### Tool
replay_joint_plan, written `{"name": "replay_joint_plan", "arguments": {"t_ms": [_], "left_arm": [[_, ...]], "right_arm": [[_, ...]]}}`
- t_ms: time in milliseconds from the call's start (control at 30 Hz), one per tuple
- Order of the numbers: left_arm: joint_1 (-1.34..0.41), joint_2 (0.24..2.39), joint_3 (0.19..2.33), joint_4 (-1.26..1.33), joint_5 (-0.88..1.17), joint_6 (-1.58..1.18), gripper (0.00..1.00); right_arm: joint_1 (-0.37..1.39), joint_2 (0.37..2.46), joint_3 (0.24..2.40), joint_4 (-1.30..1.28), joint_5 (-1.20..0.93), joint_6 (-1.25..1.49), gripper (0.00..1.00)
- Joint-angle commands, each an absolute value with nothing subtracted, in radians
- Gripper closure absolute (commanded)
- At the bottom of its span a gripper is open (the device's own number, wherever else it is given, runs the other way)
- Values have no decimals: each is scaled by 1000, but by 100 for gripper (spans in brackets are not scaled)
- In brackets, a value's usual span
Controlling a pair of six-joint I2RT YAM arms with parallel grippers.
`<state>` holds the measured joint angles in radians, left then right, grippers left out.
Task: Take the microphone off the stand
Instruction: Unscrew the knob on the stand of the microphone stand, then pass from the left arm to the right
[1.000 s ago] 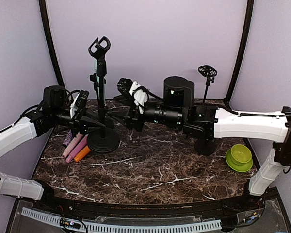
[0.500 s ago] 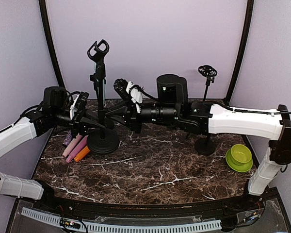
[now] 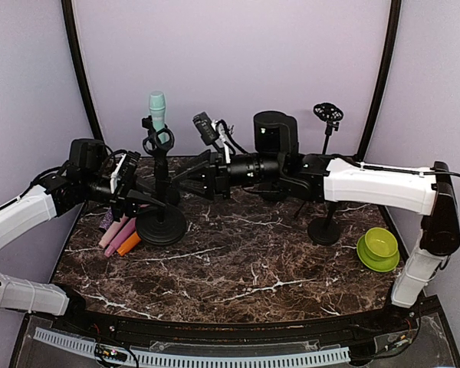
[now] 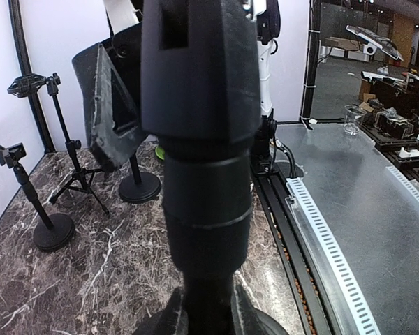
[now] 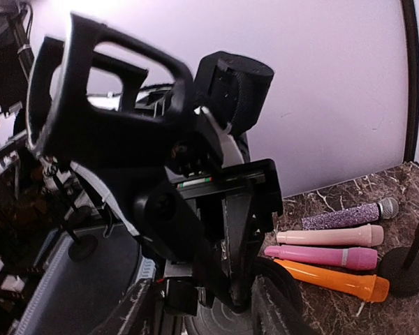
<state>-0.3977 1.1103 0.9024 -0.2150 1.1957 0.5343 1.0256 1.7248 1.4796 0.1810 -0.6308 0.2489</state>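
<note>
Lower than before sits the stand's (image 3: 161, 227) clip (image 3: 159, 142), mint microphone (image 3: 157, 108) poking above it; left end effector (image 3: 155, 201) clamps the stand pole, right end effector (image 3: 182, 178) spread wide alongside.

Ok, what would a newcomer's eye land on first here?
The mint-green microphone standing in the clip of a black stand, back left, behind the one with the left gripper on the pole and the right gripper beside it. Then the coloured microphones lying by the stand's base, and the green bowl far right.
</note>
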Motion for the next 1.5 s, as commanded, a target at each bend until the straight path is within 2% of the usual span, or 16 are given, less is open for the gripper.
{"name": "replay_joint_plan", "arguments": {"t_ms": [0, 33, 67, 100, 433, 533, 633, 767, 867, 1000, 1033, 1067, 1100, 1167, 1200, 1467], "left_arm": [[-404, 1074, 915, -98, 1265, 433, 100], [-404, 1077, 916, -88, 1268, 416, 100], [-404, 1079, 917, -79, 1271, 398, 100], [-404, 1081, 918, -71, 1275, 386, 100], [-405, 1085, 920, -126, 1286, 424, 100], [-404, 1085, 920, -148, 1275, 446, 100], [-403, 1083, 918, -157, 1271, 455, 100], [-404, 1086, 917, -144, 1272, 445, 100], [-404, 1087, 918, -137, 1268, 441, 100], [-404, 1088, 921, -135, 1255, 431, 100], [-405, 1090, 921, -135, 1238, 427, 100], [-404, 1089, 920, -133, 1212, 417, 95], [-404, 1090, 919, -125, 1172, 400, 79], [-403, 1097, 928, -134, 1089, 359, 12], [-403, 1105, 943, -164, 1064, 368, 3], [-342, 1150, 1051, -416, 973, 406, 1]], "right_arm": [[1018, 1636, 1403, 350, -580, 251, 38], [1022, 1630, 1390, 366, -556, 235, 31], [1027, 1626, 1384, 374, -528, 211, 12], [1035, 1626, 1378, 384, -504, 196, 1], [1101, 1749, 1543, 292, -386, 92, 2], [1106, 1767, 1549, 313, -410, 100, 13], [1110, 1782, 1571, 291, -441, 98, 51], [1113, 1782, 1562, 289, -443, 104, 58], [1113, 1782, 1563, 286, -459, 97, 82], [1110, 1795, 1573, 278, -456, 109, 100], [1108, 1794, 1568, 286, -458, 107, 100], [1106, 1790, 1556, 301, -451, 105, 100], [1102, 1782, 1532, 320, -439, 108, 100], [1081, 1765, 1486, 380, -416, 131, 100], [1066, 1754, 1463, 403, -398, 143, 100], [943, 1742, 1295, 515, -75, 100, 100]]}}
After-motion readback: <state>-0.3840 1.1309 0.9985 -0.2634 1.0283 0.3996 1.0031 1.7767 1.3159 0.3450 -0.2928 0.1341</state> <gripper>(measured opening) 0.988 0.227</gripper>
